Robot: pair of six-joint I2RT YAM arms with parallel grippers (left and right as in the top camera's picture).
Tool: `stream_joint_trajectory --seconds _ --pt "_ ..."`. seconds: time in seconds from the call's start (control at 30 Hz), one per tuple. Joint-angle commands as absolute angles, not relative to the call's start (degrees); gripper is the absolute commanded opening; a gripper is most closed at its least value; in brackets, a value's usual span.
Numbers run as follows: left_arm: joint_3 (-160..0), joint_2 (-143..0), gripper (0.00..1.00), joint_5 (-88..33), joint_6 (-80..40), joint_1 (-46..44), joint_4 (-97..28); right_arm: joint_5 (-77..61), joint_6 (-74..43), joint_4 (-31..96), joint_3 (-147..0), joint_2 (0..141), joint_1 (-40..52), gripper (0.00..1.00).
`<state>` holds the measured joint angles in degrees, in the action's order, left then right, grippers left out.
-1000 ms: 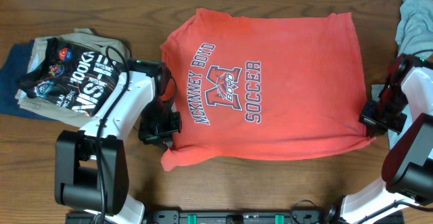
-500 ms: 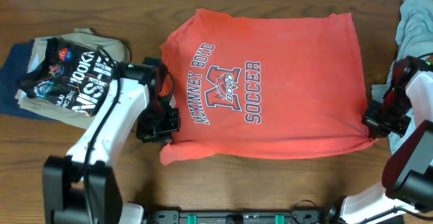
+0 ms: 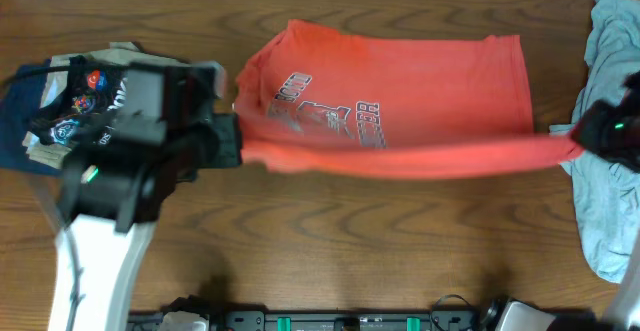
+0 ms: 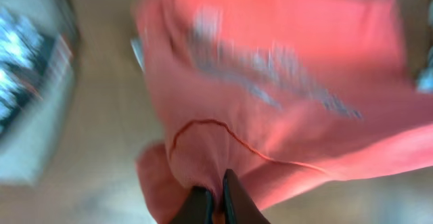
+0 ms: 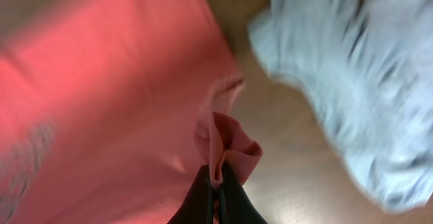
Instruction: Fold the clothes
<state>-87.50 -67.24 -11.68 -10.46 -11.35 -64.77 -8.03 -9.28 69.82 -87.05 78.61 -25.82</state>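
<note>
The red-orange T-shirt (image 3: 400,81) lies on the table with its near edge lifted and stretched into a taut line between both grippers; the navy-and-white lettering (image 3: 320,116) shows foreshortened. My left gripper (image 3: 232,143) is shut on the shirt's near left corner; in the left wrist view the jaws (image 4: 215,200) pinch red cloth (image 4: 270,116). My right gripper (image 3: 585,141) is shut on the near right corner; in the right wrist view the jaws (image 5: 216,190) pinch a bunched fold of the shirt (image 5: 101,95). Both wrist views are blurred by motion.
A pile with a black white-printed shirt (image 3: 100,111) on tan and navy garments sits at the far left, partly behind my left arm. A light grey-blue garment (image 3: 605,201) lies at the right edge, also in the right wrist view (image 5: 338,68). Bare wooden table (image 3: 350,241) in front.
Both grippers have lifted the shirt's near edge off the table and carried it up and toward the back; the shirt's front half now hangs raised and both arms sit higher.
</note>
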Motion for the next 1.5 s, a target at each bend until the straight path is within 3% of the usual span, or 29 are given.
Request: stream_joint_trajectory --seconds 0.0,0.3,0.53,0.97,1.23,1.47 --pt "-94.56 -63.16 0.06 -4.97 -10.13 -11.27 -62.37 -9.69 -8.25 69.34 -94.30 73.65 -26.41 0.01" --pt "-111.96 -58.26 0.06 1.10 -10.11 -11.27 -57.69 -8.38 -14.63 66.78 -112.68 67.94 -29.91 0.01" --pt "-116.44 -59.07 0.06 2.22 -10.07 -11.29 -56.93 -8.40 -15.79 63.46 -117.30 68.36 -31.11 0.01" --pt "-116.42 -79.64 0.06 1.96 -8.51 -11.29 -59.86 -11.70 -14.55 67.48 -117.25 85.47 -28.80 0.01" --pt "-117.99 -95.24 0.06 2.00 -3.57 -9.39 -43.00 -20.75 -24.32 43.51 -117.27 94.94 -26.57 0.01" --pt "-130.17 -96.53 0.06 1.87 -9.78 -5.10 -26.33 -20.67 -34.76 21.71 -117.67 90.30 -29.43 0.01"
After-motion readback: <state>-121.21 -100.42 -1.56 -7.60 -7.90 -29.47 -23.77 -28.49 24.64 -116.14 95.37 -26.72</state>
